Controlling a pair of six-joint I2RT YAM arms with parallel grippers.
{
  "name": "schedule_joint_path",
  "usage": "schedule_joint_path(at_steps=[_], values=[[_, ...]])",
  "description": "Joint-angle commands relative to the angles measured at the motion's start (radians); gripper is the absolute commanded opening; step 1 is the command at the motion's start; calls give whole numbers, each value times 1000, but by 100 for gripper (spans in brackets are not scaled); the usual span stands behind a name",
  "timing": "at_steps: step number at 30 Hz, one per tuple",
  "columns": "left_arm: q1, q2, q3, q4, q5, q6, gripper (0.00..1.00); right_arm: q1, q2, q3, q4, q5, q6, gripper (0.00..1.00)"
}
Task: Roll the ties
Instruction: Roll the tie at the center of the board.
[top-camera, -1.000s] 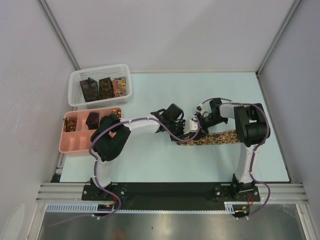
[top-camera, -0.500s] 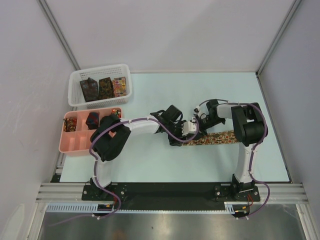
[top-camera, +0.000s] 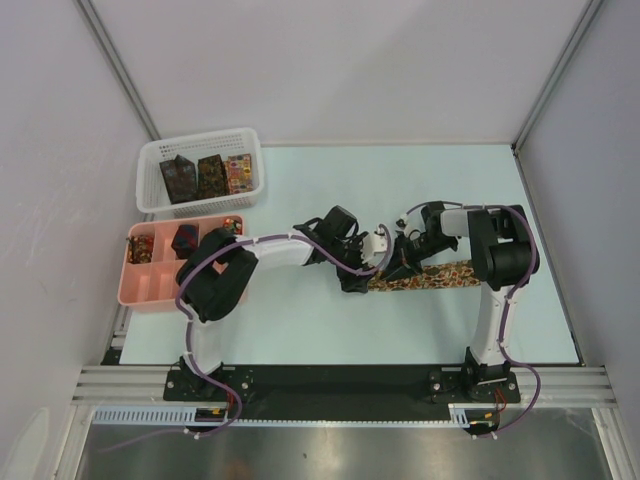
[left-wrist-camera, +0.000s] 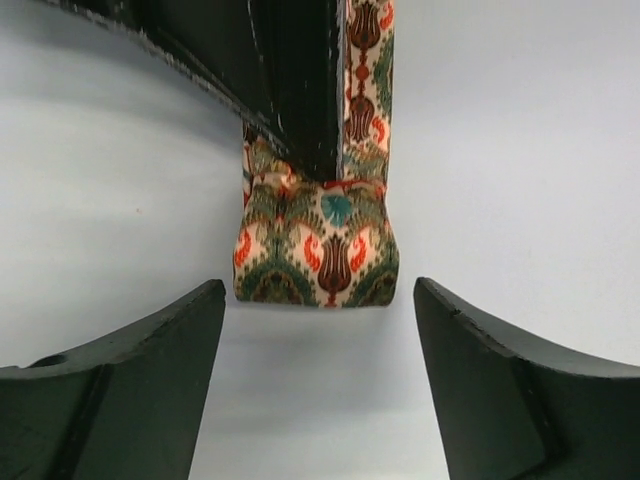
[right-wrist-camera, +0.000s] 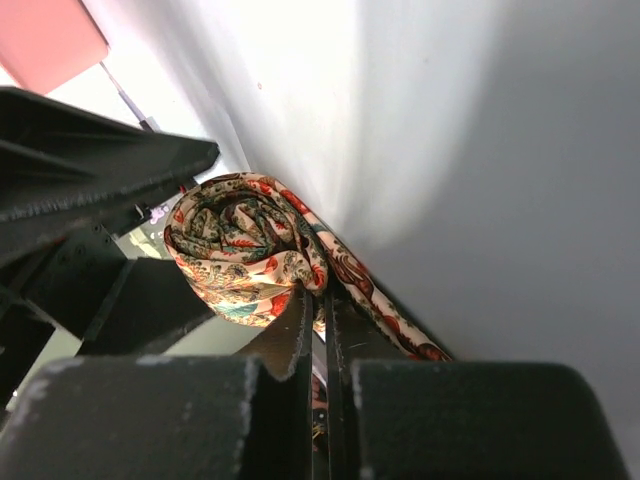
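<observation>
One tie (top-camera: 440, 275), cream with a red-and-green pattern, lies as a strip on the table, its left end wound into a small roll (left-wrist-camera: 316, 240). In the left wrist view my left gripper (left-wrist-camera: 318, 335) stands open just short of the roll, touching nothing. My right gripper (right-wrist-camera: 326, 335) is shut on the tie right beside the roll (right-wrist-camera: 245, 245), with fabric pinched between its jaws. From above, the left gripper (top-camera: 358, 276) and the right gripper (top-camera: 398, 266) meet at the tie's rolled left end. The strip (right-wrist-camera: 385, 310) trails away past the right fingers.
A white mesh basket (top-camera: 152, 190) at the back left holds three folded ties standing up. In front of it sits a pink compartment tray (top-camera: 150, 290) with small rolls in its back compartments. The left arm's elbow hangs over the tray's right side.
My left gripper has opened and let go of the roll, drawing back slightly. My right gripper has closed on the tie next to the roll.
</observation>
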Motion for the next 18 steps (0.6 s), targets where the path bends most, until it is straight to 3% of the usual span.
schedule_joint_path(at_steps=[1,3,4,7,10,12,18], values=[[-22,26,26,70,36,-36,76,42,70,-25,69,135,2,0],[-32,53,43,54,27,-29,69,52,70,-30,90,121,15,0],[-36,63,58,36,-5,-23,55,55,72,-28,101,113,20,0],[-44,77,81,-30,-45,17,33,59,69,-21,122,70,38,0],[-42,47,65,-104,-82,94,23,73,63,5,115,23,42,0],[-42,21,25,-136,-126,123,21,67,60,35,72,1,14,6],[-44,-12,3,-208,-182,169,19,6,-14,65,-78,-42,-76,39]])
